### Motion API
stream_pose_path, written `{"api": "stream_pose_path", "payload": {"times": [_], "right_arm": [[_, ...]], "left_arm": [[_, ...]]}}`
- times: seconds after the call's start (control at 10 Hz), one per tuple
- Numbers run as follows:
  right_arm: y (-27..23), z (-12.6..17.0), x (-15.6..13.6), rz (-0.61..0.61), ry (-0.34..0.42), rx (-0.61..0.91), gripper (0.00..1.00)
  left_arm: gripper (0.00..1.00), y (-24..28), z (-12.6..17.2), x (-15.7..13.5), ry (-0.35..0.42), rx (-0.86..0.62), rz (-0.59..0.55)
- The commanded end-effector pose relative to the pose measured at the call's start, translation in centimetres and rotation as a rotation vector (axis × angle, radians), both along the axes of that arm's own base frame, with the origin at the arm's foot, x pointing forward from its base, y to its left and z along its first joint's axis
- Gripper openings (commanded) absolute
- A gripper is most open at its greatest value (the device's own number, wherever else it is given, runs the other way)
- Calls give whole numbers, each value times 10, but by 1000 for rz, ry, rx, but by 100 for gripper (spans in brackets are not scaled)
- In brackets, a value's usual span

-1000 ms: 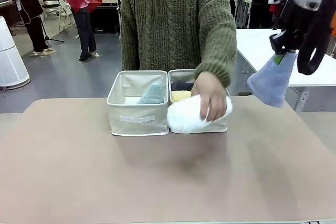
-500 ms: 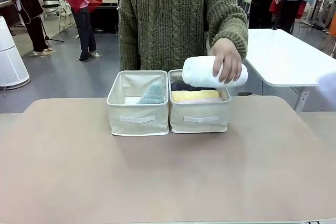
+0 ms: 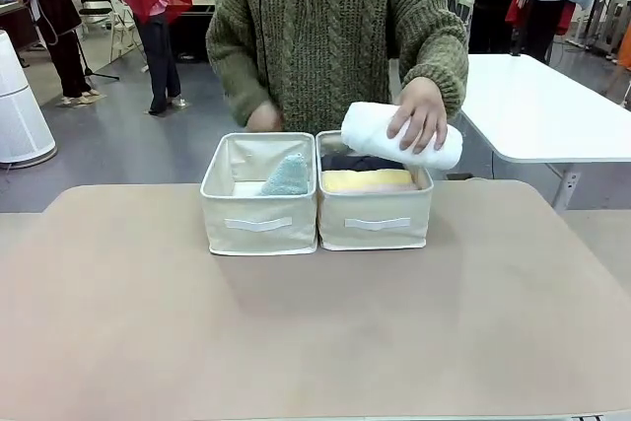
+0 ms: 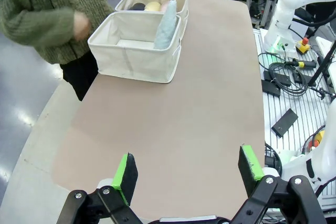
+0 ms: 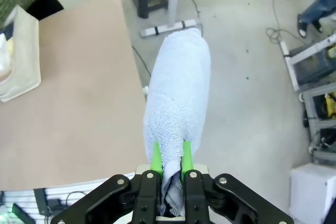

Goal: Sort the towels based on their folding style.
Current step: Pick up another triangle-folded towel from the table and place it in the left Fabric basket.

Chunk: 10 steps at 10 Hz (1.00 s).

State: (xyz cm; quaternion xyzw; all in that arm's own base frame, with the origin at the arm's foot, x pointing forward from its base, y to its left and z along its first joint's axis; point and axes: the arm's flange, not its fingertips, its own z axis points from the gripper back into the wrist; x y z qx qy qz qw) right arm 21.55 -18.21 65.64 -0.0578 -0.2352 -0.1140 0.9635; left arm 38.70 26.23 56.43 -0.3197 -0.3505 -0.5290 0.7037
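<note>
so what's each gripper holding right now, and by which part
Right gripper: the lavender-blue cone-shaped terry towel, pinched at one end between its green pads. Left gripper: open, holding nothing.

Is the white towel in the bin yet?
Not yet: the person's hand holds the white towel above the right-hand bin, over the yellow towel inside.

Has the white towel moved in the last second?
Yes. The white towel rose from the front of the right bin to above its far rim.

Six towels [image 3: 370, 131] (four rolled, two cone-shaped) and two bins [image 3: 259, 226].
</note>
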Motion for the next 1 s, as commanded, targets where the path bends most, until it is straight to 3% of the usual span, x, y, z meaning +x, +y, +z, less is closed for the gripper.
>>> {"api": "stream_pose_path", "payload": {"times": [0.0,0.5,0.9], "right_arm": [[6,-7,21,48,3,5,14],[54,-23,76,290,98,-17,14],[102,-30,114,441,128,-54,14]], "left_arm": [[100,-1,1,-2,-11,-13,-1],[100,-1,1,-2,-11,-13,-1],[100,-1,1,-2,-11,-13,-1]]}}
